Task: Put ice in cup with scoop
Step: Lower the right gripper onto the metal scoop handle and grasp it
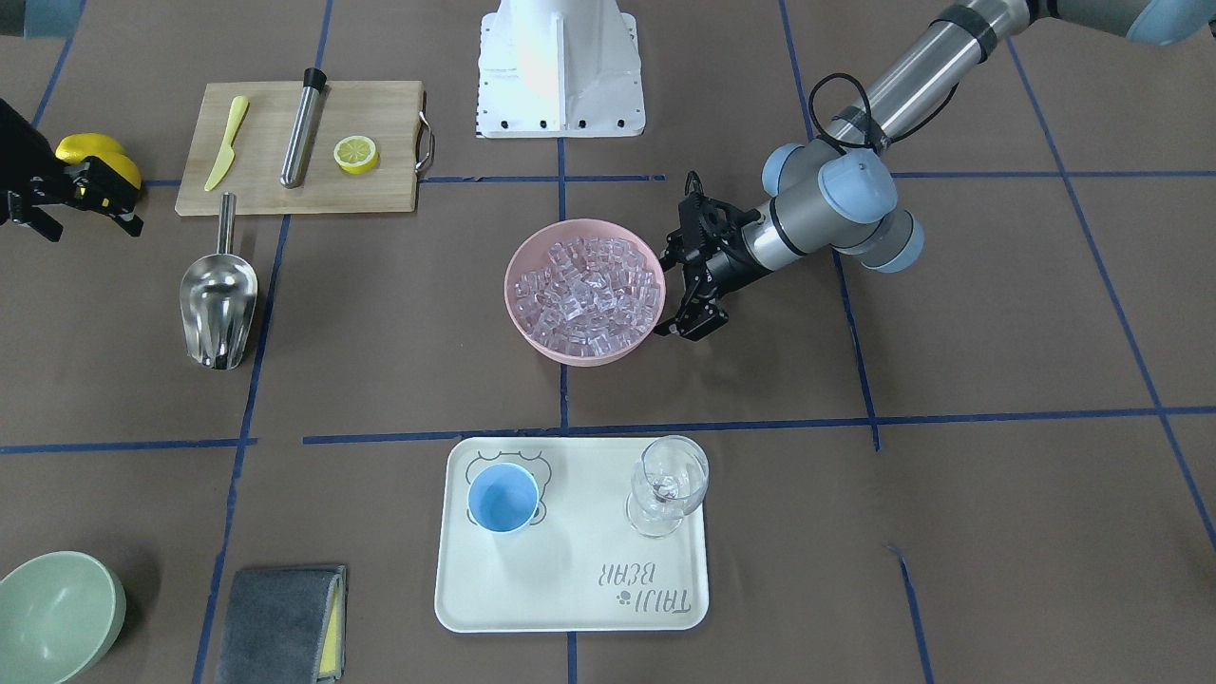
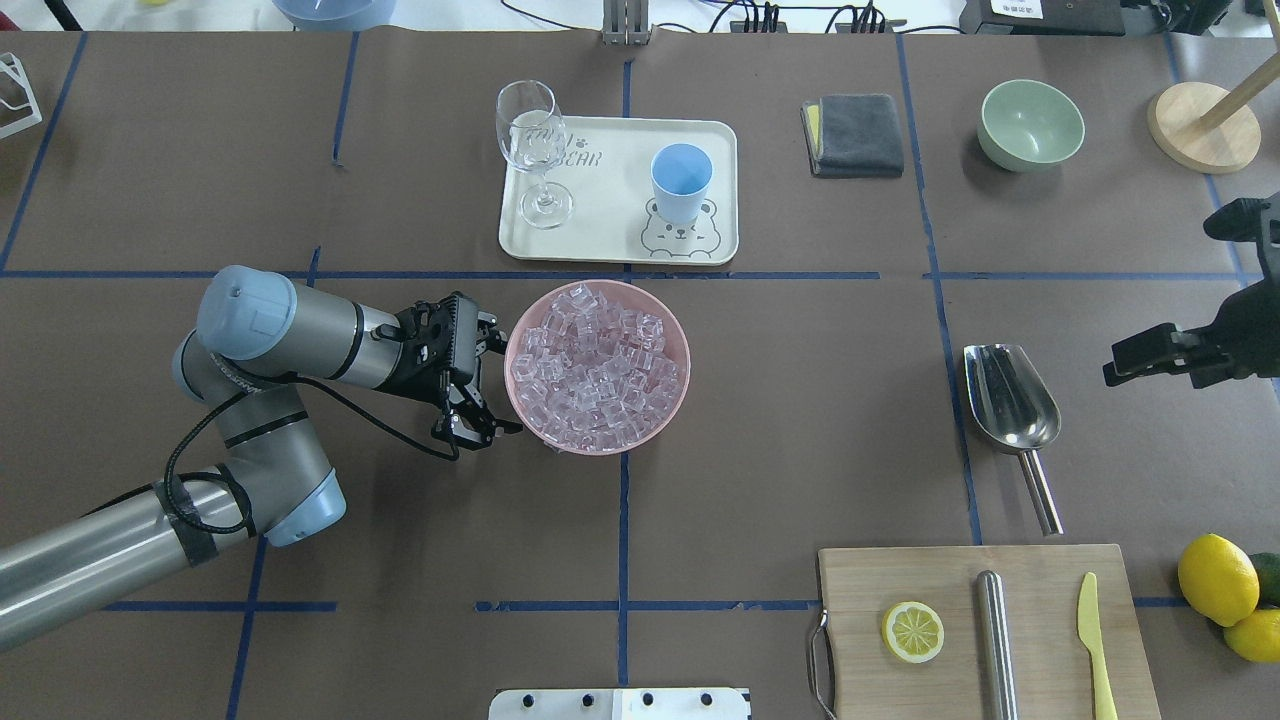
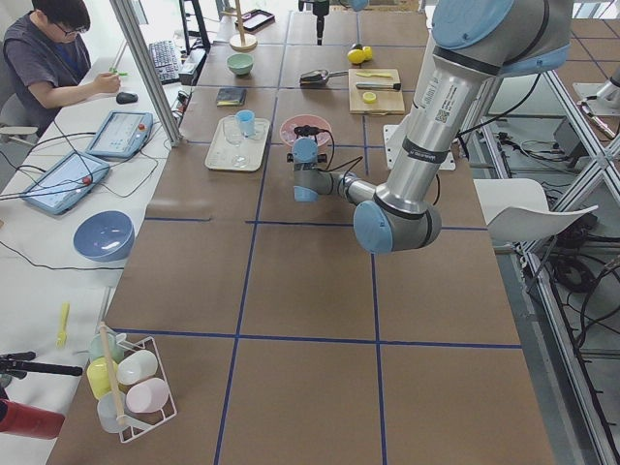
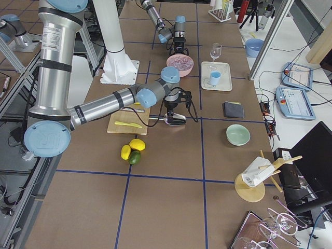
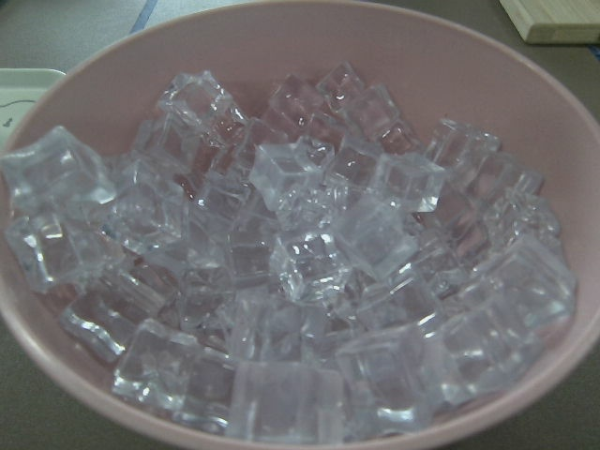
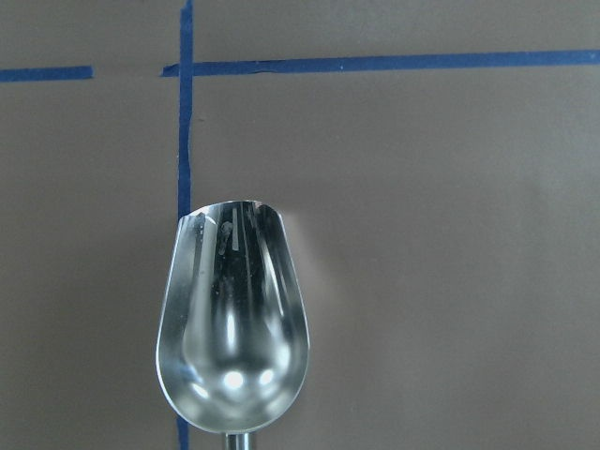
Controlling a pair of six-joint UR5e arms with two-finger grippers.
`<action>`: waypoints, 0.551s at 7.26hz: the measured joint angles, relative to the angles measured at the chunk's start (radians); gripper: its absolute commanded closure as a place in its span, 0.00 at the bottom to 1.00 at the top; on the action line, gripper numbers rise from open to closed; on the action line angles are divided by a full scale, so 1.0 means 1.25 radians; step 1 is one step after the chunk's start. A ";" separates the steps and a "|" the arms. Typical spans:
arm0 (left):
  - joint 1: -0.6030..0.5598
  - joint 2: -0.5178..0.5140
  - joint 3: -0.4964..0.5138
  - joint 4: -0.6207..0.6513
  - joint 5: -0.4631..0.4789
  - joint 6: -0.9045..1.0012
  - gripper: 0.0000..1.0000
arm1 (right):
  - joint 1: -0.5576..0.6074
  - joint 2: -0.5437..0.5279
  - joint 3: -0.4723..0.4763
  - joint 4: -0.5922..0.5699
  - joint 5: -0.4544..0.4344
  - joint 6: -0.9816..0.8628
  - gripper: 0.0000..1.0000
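Note:
The ice [image 1: 587, 290] fills a pink bowl [image 1: 570, 353] at the table's middle and fills the left wrist view [image 5: 281, 253]. My left gripper [image 1: 670, 285] is open and empty, its jaws set just beside the bowl's outer wall at table level. The steel scoop [image 1: 218, 304] lies empty on the table, handle toward the cutting board. My right gripper [image 1: 85, 226] is open and hovers high above it; its wrist view looks straight down on the scoop [image 6: 232, 328]. The light-blue cup [image 1: 503, 499] stands upright and empty on the white tray [image 1: 570, 589].
A clear stemmed glass [image 1: 670, 484] shares the tray. A wooden cutting board [image 1: 380, 180] holds a lemon slice, a steel tube and a yellow knife. A pale green bowl [image 1: 57, 617], a grey cloth [image 1: 280, 622] and lemons [image 2: 1215, 580] lie on the robot's right side.

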 measured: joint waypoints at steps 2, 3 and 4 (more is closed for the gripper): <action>0.000 0.001 -0.001 -0.003 0.000 0.000 0.00 | -0.107 -0.018 0.008 0.045 -0.068 0.086 0.04; 0.000 0.001 -0.001 -0.006 0.000 0.000 0.00 | -0.149 -0.019 0.011 0.049 -0.093 0.110 0.10; 0.000 0.002 -0.001 -0.008 0.000 0.000 0.00 | -0.178 -0.019 0.013 0.049 -0.106 0.120 0.16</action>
